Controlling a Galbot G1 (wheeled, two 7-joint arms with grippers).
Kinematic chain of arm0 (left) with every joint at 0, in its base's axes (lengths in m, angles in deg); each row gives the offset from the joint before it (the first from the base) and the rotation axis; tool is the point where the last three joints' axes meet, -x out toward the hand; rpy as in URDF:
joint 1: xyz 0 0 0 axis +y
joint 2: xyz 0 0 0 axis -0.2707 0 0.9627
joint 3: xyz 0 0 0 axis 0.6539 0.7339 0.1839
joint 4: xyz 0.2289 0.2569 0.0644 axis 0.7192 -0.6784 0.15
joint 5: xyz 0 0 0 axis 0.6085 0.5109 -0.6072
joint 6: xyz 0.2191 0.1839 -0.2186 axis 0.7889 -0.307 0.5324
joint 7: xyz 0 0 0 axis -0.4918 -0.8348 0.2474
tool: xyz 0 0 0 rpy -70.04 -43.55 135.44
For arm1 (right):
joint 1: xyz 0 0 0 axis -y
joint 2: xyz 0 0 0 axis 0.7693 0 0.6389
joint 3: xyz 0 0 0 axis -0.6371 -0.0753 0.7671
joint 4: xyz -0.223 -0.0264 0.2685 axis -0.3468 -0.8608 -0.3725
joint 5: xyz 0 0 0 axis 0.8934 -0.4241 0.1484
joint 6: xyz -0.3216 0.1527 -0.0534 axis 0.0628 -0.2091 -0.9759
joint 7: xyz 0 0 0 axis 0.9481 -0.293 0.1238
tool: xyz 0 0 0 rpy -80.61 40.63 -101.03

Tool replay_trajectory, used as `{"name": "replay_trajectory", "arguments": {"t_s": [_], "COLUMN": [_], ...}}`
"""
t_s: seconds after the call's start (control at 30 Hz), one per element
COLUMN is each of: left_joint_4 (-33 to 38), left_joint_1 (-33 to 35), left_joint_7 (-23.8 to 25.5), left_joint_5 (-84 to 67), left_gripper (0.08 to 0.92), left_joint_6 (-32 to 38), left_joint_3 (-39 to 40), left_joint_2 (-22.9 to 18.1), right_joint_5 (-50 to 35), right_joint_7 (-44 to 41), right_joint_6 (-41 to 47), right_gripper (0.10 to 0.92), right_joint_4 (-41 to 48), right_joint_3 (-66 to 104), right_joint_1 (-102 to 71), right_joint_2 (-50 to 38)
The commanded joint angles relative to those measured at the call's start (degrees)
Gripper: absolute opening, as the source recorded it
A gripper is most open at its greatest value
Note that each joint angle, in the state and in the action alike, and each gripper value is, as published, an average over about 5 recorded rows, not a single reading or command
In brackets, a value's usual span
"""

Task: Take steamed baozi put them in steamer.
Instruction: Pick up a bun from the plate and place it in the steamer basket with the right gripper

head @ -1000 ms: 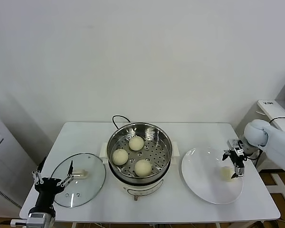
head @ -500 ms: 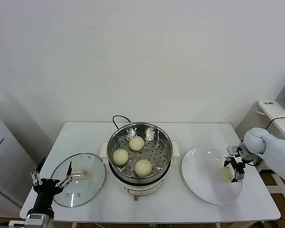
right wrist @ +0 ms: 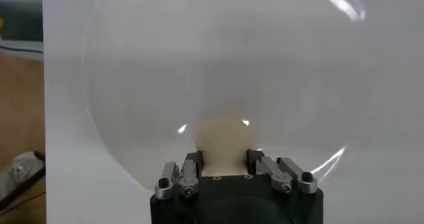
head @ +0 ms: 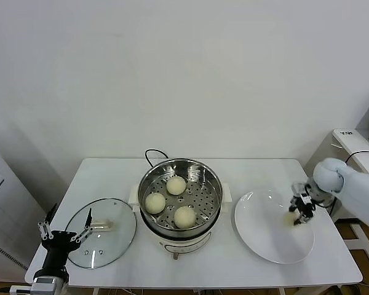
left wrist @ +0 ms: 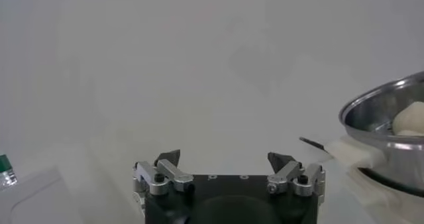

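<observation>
The steamer (head: 216,184) stands mid-table with three baozi on its tray: (head: 176,185), (head: 155,202), (head: 184,216). The fourth baozi (right wrist: 224,136) lies on the white plate (head: 264,239) at the right. My right gripper (head: 301,209) is down on the plate, its fingers pressed against both sides of this baozi, as the right wrist view (right wrist: 224,158) shows. In the head view only an edge of the baozi (head: 289,218) shows beside the gripper. My left gripper (head: 63,232) is open and empty at the table's front left corner; it also shows in the left wrist view (left wrist: 228,159).
The glass lid (head: 104,230) lies flat left of the steamer, close to my left gripper. A black cord (head: 152,153) runs behind the pot. The steamer's rim (left wrist: 377,112) shows in the left wrist view. The table's right edge is just past the plate.
My right gripper has drawn its fingers in around the fourth baozi. The left arm has barely moved.
</observation>
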Motion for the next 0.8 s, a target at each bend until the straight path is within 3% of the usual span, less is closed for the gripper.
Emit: {"name": "replay_trajectory", "arguments": {"t_s": [0.03,0.17,0.33,0.57,0.8], "left_joint_4": [-0.22,-0.12,-0.18,-1.42,-1.43], "left_joint_1": [0.04,-0.29,-0.65,-0.42,-0.61], "left_joint_7": [0.04,-0.01,-0.03,0.2,0.24], "left_joint_5": [-0.03,-0.15,-0.24,-1.42,-2.87], "left_gripper": [0.823,0.823,0.823,0.823,0.823], "left_joint_6": [0.38,0.38,0.43,1.23,1.29], "left_joint_3": [-0.01,-0.03,0.1,-0.57,-1.12], "left_joint_2": [-0.72,-0.91,-1.55,-1.46,-0.92], "right_joint_5": [-27.38,-37.71,-43.26,-40.36,-36.02], "right_joint_7": [-1.06,-0.96,1.85,8.02,11.29], "right_joint_6": [3.51,7.76,13.74,18.75,20.64], "right_gripper": [0.424,0.424,0.424,0.424,0.424], "right_joint_4": [0.57,2.26,-1.31,-8.61,-10.09], "right_joint_3": [-21.25,-23.73,-24.06,-23.13,-24.89], "right_joint_1": [33.95,41.43,40.8,30.51,25.6], "right_joint_2": [11.59,19.68,26.49,30.99,31.4]}}
